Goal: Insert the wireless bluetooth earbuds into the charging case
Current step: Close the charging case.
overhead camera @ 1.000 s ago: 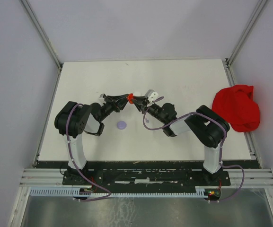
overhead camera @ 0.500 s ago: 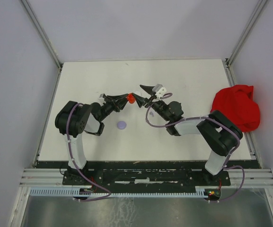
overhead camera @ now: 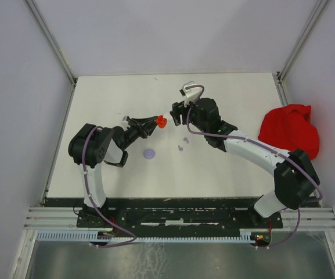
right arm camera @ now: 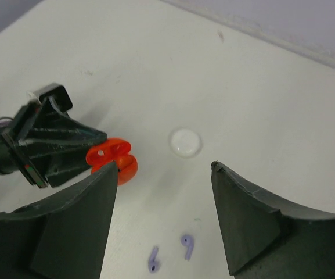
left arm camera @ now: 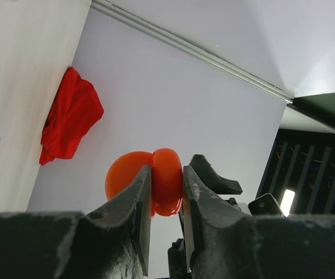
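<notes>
Purple earbuds point(right arm camera: 186, 246), loose on the table point(right arm camera: 272, 116) just under the right gripper point(right arm camera: 162, 168); further, red charging case point(left arm camera: 167, 186) pinched by the pressed-together left gripper point(left arm camera: 167, 173); beyond, right jaws newly spread, drawn back from the case; probably case just opened, both earbuds to fetch.

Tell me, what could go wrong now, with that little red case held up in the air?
The left gripper pinches the open red charging case by a narrow part, seemingly off the table; a push while inserting might twist or drop it. The two purple earbuds are tiny and lie close together near the open right gripper; its broad fingers may nudge one away or catch both.
</notes>
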